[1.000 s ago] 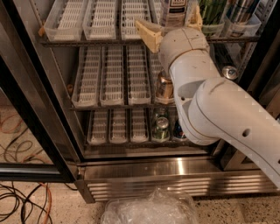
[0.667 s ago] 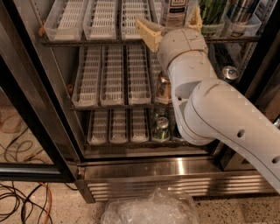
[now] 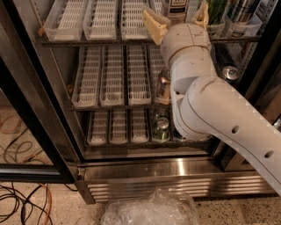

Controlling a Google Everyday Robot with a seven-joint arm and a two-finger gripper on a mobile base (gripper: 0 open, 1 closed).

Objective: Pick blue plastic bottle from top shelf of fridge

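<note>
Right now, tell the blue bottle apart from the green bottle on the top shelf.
The blue bottle wears a dark label with white lettering; the green bottle shows plain green. The blue bottle stands between the fingers of the open claw; the green bottle stands to the right, outside the claw. Both are on the top shelf, with their tops cut off by the frame.

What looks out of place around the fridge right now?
Crumpled clear plastic lies on the floor before the fridge grille; loose cables at left. Gripper straddles the blue plastic bottle, jaws open.
</note>
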